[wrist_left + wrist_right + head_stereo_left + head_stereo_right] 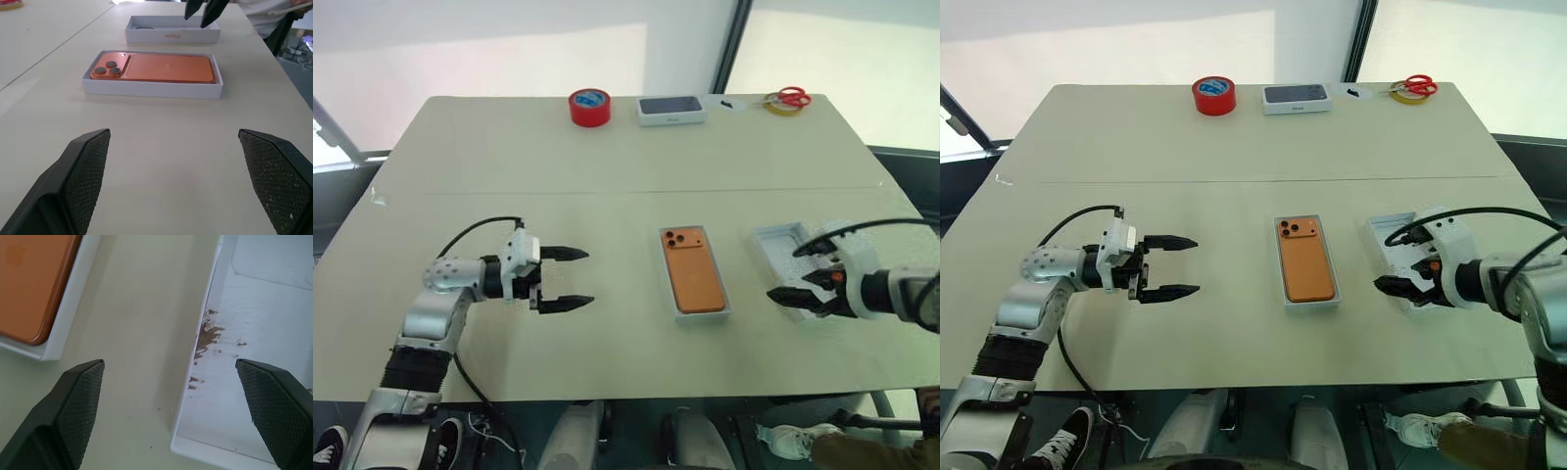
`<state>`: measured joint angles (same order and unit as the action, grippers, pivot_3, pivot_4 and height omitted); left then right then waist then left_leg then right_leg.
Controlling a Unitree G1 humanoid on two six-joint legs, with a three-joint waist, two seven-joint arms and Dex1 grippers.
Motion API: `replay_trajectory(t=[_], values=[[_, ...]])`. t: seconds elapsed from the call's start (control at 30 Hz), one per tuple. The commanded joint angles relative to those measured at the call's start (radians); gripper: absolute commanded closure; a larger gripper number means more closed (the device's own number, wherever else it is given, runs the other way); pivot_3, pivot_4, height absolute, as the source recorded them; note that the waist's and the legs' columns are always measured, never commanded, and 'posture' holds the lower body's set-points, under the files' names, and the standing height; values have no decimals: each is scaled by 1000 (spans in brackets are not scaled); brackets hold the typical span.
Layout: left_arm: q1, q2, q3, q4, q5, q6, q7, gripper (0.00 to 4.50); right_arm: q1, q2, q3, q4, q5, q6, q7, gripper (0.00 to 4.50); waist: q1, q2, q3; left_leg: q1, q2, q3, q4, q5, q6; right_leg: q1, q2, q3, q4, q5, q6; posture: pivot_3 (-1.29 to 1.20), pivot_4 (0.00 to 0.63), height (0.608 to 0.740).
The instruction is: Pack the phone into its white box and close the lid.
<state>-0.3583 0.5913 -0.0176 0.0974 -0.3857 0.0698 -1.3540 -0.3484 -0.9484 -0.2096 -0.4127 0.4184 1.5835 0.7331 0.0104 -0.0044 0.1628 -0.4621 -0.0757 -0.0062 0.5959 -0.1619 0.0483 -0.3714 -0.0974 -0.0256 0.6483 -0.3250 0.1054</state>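
Left gripper [564, 279]: jaws wide, empty, above the beige counter [607, 186], left of the box. Right gripper [1398, 285]: jaws wide, empty, over the near edge of the upturned white cardboard lid [1393, 245]. Flat orange smartphone [692, 268]: lies back-up inside the low-walled white cardboard box [695, 313], mid-counter, lid just beside it. Far edge: red tape roll [589, 107], white box with dark phone picture [672, 109], red-handled scissors [789, 96].

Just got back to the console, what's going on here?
The phone already lies camera side up in the white box at the middle of the table. Both grippers are open and hold nothing: the left gripper hovers beside the box, and the right gripper hangs over the lid, which lies open side up to the right. Closing remains.
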Motion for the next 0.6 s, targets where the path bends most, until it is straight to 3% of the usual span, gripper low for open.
replay_trajectory(t=[0.03,0.27,0.37,0.6], values=[[4,17,22,-49,-30,-15,-5,89,-49,15,25,49,17,24,-41,0,-1,0,0,0,0,0,0,0,0,0,0,0,0,0,0,0,150,738],[47,30,27,-114,-48,1,22,89,-92,22,128,88,32,-8,-62,0,-6,0,0,0,0,0,0,1,2,-1,0,0,1,2,3,0,150,738],[65,27,22,-140,-49,6,39,0,-88,28,147,105,26,-7,-87,709,-5,0,0,0,0,0,1,1,2,0,0,0,1,2,3,0,150,738],[66,20,9,-151,-50,14,67,0,-63,57,163,107,21,-17,-139,4345,-6,0,0,0,0,0,1,1,2,-1,0,0,1,2,3,0,150,738]])
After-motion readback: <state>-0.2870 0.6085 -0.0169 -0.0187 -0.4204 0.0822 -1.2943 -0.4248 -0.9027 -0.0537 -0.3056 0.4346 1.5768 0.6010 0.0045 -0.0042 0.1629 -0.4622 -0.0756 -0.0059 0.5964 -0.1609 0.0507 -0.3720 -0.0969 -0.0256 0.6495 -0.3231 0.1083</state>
